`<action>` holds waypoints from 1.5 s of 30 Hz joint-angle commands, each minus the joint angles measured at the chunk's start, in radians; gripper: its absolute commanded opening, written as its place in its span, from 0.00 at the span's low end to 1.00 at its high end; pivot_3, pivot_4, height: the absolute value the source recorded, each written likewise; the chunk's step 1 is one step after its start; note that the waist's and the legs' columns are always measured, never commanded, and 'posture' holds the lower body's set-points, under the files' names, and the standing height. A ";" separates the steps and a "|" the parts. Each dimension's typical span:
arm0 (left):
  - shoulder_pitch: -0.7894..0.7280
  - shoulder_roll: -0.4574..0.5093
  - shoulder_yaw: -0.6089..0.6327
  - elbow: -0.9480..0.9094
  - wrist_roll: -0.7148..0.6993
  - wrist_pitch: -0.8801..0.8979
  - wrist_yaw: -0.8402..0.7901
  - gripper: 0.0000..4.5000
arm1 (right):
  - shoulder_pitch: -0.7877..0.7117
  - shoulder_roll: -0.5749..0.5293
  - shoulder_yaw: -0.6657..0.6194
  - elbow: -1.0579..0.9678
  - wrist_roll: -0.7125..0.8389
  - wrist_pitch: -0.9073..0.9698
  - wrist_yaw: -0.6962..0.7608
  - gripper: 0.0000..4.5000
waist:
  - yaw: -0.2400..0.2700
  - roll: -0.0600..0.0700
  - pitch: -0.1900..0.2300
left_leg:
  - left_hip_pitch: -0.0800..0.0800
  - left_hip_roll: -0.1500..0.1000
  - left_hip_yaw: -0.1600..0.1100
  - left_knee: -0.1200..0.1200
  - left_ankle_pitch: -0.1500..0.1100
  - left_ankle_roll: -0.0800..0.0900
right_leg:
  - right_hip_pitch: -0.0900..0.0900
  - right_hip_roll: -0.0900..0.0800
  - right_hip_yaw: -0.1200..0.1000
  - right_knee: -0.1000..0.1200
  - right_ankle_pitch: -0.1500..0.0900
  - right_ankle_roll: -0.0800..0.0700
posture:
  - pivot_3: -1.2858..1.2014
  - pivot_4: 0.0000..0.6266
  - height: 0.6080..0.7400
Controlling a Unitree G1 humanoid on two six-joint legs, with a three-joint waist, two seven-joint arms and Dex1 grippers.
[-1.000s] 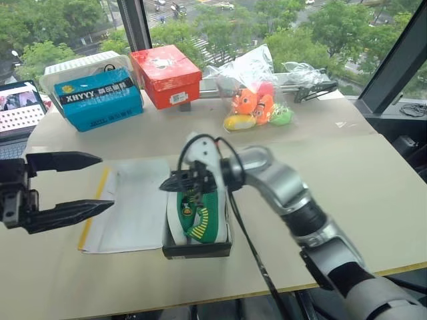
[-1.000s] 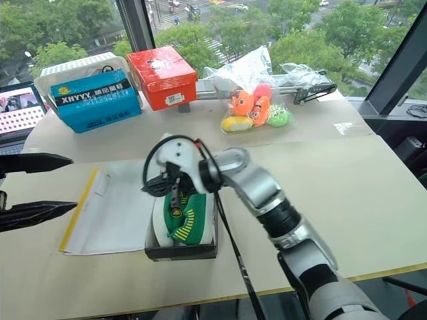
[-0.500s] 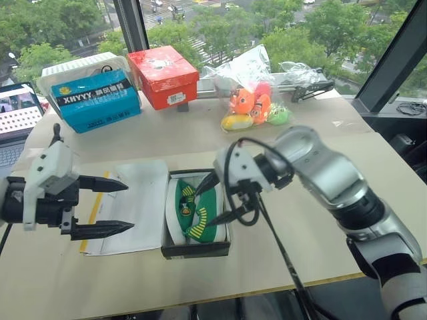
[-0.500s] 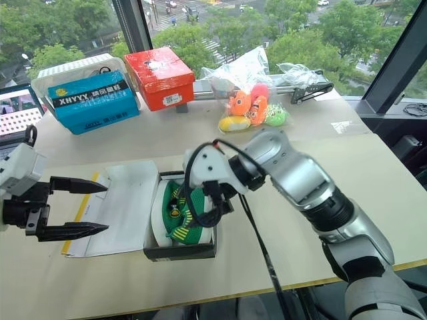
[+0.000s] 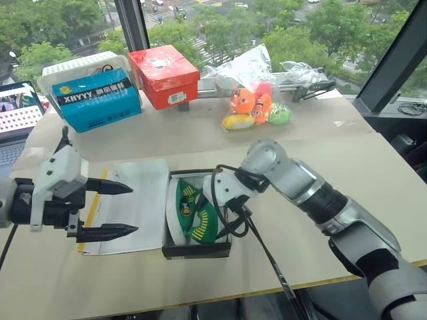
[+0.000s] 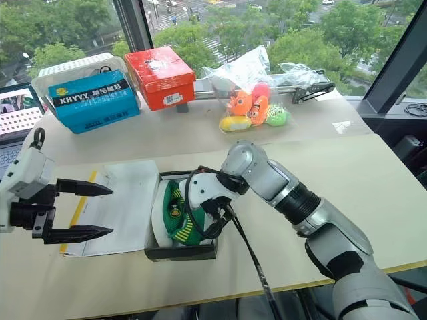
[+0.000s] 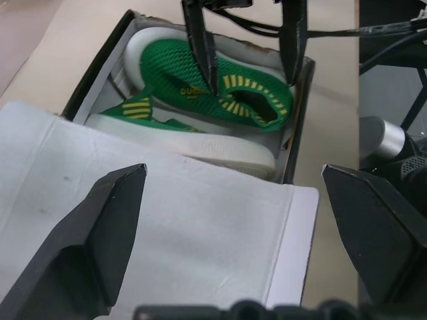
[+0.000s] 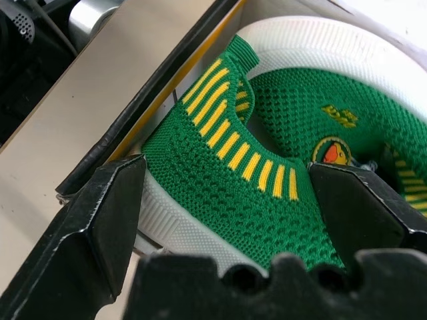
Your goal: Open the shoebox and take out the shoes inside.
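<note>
The shoebox lies open near the table's front: its black base [image 5: 197, 252] holds the green shoes [image 5: 189, 215], and its lid [image 5: 137, 203] is folded out to the left, white inside up, with a yellow edge. My right gripper [image 5: 218, 211] is open and reaches down into the base. Its fingers straddle the upper shoe [image 8: 267, 193], one at the heel side and one near the duck badge. The left gripper [image 5: 132, 209] is open and hovers over the lid's left part, pointing towards the box. The left wrist view shows both shoes [image 7: 220, 100] side by side.
Along the back of the table stand a blue box [image 5: 100, 98], a red box [image 5: 165, 75] and plush toys in clear plastic [image 5: 257, 103]. A laptop [image 5: 17, 110] sits at the far left. The table's front edge runs just in front of the shoebox.
The right gripper went from shut above the box to open, turned and dropped into the box around a shoe. The left gripper sank a little towards the lid.
</note>
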 commanded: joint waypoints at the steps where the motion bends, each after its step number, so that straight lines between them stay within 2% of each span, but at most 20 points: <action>1: 0.010 -0.007 0.054 -0.026 -0.007 0.011 0.013 1.00 | 0.002 0.010 0.047 0.058 -0.060 -0.055 0.050 0.71 | 0.000 0.000 0.000 | 0.000 0.000 0.000 0.000 -0.001 0.001 | 0.000 0.000 0.000 0.000 0.000 0.000 | 0.52 0.24 1.00; 2: 0.013 -0.009 0.056 -0.030 -0.008 0.013 0.015 1.00 | 0.000 0.016 0.049 0.070 -0.065 -0.063 0.050 0.61 | 0.001 0.000 0.000 | 0.001 0.000 0.000 0.000 0.000 0.001 | 0.001 0.000 0.000 0.000 0.000 0.000 | 0.52 0.24 1.00; 9: 0.021 -0.015 0.060 -0.041 -0.009 0.017 0.027 1.00 | -0.012 0.038 0.034 0.108 -0.084 -0.112 0.048 0.09 | 0.002 0.000 0.000 | 0.009 0.001 0.000 0.000 0.001 -0.001 | 0.006 0.002 0.000 0.002 0.002 -0.004 | 0.52 0.24 1.00; 11: 0.036 -0.001 0.043 -0.035 0.024 0.002 0.021 1.00 | -0.012 0.028 0.036 0.090 -0.049 -0.134 0.049 0.00 | 0.004 0.000 0.000 | 0.012 0.002 0.000 0.000 0.001 -0.001 | 0.010 0.003 0.000 0.002 0.003 -0.004 | 0.52 0.24 1.00; 16: 0.038 0.006 0.011 -0.030 0.060 -0.026 0.017 1.00 | -0.023 0.061 -0.037 0.036 0.013 -0.169 0.050 0.00 | 0.004 0.000 0.000 | 0.014 0.003 0.000 0.000 0.001 -0.001 | 0.012 0.005 0.000 0.001 0.003 -0.005 | 0.52 0.24 1.00; 20: 0.024 0.003 0.008 -0.035 0.048 -0.020 0.020 1.00 | -0.087 0.087 -0.115 0.022 0.199 -0.018 0.050 0.00 | -0.001 0.000 0.001 | 0.010 0.005 0.000 0.000 0.001 -0.002 | 0.008 0.006 0.000 0.001 0.003 -0.005 | 0.52 0.24 1.00; 25: 0.021 0.003 0.009 -0.037 0.045 -0.016 0.018 1.00 | -0.120 0.161 -0.229 0.099 0.283 0.104 0.011 0.00 | 0.001 0.000 0.001 | 0.004 0.009 0.000 0.000 0.002 -0.005 | 0.000 0.011 0.000 0.001 0.006 -0.009 | 0.52 0.24 1.00; 31: 0.012 0.008 0.009 -0.036 0.036 -0.010 0.017 1.00 | -0.070 0.190 -0.266 0.065 0.229 0.097 -0.092 0.00 | 0.002 0.000 0.001 | 0.002 0.011 0.000 0.000 0.002 -0.006 | -0.001 0.012 0.000 0.001 0.007 -0.011 | 0.52 0.24 1.00; 33: 0.009 0.011 0.011 -0.035 0.034 -0.007 0.015 1.00 | -0.022 0.156 -0.203 0.058 0.068 -0.067 -0.171 0.00 | 0.003 0.000 0.001 | 0.003 0.011 0.000 0.000 0.002 -0.006 | -0.001 0.012 0.000 0.001 0.007 -0.011 | 0.52 0.24 1.00; 38: 0.002 0.023 0.014 -0.029 0.028 0.001 0.007 1.00 | 0.079 0.085 -0.085 0.063 -0.228 -0.280 -0.321 0.00 | 0.004 0.000 0.001 | 0.003 0.011 0.000 0.000 0.002 -0.007 | -0.001 0.013 0.000 0.002 0.007 -0.011 | 0.52 0.24 1.00; 40: -0.004 0.030 0.011 -0.023 0.026 0.001 0.004 1.00 | 0.118 0.091 -0.089 0.057 -0.218 -0.263 -0.324 0.00 | 0.002 0.000 0.001 | 0.004 0.011 0.001 0.000 0.003 -0.008 | 0.000 0.013 0.000 0.002 0.007 -0.011 | 0.52 0.24 1.00; 45: -0.020 0.044 -0.001 -0.005 0.031 -0.004 -0.006 1.00 | 0.126 0.110 -0.199 -0.060 -0.028 -0.036 -0.260 0.00 | -0.007 0.000 0.001 | 0.010 0.014 0.002 0.000 0.003 -0.008 | 0.005 0.015 0.000 0.002 0.008 -0.013 | 0.52 0.24 1.00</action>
